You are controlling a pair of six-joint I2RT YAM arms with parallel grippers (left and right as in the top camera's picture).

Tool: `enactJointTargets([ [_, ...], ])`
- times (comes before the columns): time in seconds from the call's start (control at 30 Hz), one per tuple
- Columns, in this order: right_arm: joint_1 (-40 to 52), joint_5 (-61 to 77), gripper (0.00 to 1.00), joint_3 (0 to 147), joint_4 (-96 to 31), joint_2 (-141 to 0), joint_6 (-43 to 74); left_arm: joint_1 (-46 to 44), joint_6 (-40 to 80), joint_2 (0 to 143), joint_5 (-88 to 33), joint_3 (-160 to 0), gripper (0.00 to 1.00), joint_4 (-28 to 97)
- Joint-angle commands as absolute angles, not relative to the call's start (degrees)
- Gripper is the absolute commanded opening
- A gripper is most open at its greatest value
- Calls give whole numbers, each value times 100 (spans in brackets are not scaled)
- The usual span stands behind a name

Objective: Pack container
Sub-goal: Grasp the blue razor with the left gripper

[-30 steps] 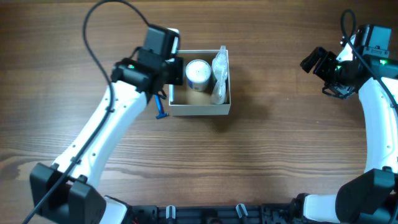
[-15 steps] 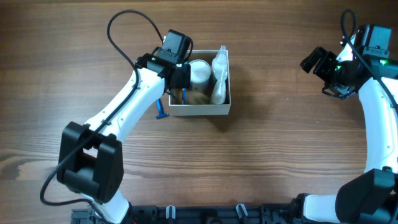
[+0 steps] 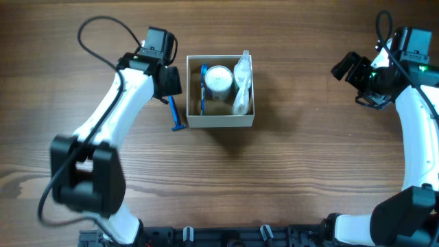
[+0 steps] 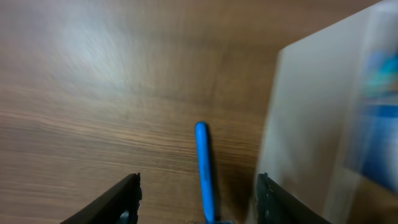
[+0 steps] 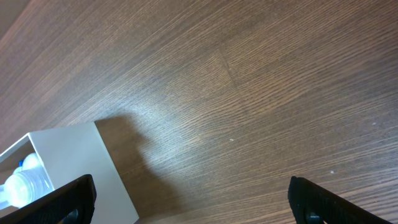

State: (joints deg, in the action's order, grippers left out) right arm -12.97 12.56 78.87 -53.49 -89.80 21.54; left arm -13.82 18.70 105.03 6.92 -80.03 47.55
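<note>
Left gripper (image 4: 198, 185) spread wide and empty, low over the table (image 3: 288, 171), blue razor (image 4: 203, 163) lying between its fingers. Container (image 3: 219, 122) just right of that claw, white wall beside the right finger, white jar (image 3: 218, 79) inside. Right gripper (image 5: 191, 190) spread, empty, well apart from the container.

robot lab workstation: wood-grain table (image 3: 295, 178), two cabled white arms (image 3: 113, 113)
</note>
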Motion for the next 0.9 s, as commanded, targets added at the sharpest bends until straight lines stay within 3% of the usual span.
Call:
enactJointTargets([
  [0.0,-1315,1201,100,7915,-5330,-9043,2102,-1332,2187,11177,193,-7900,57,4720],
  [0.2,-1315,1201,100,7915,-5330,-9043,2099,-1332,2305,11795,-25,-7896,50,4689],
  [0.5,-1315,1201,100,7915,-5330,-9043,2102,-1326,2300,11902,-21,-7902,12,4703],
  [0.77,-1315,1201,100,7915,-5330,-9043,2104,-1083,2279,10779,-1,-8560,7,5533],
  [0.87,-1315,1201,100,7915,-5330,-9043,2102,-1485,2246,9870,3,-8617,6,5428],
])
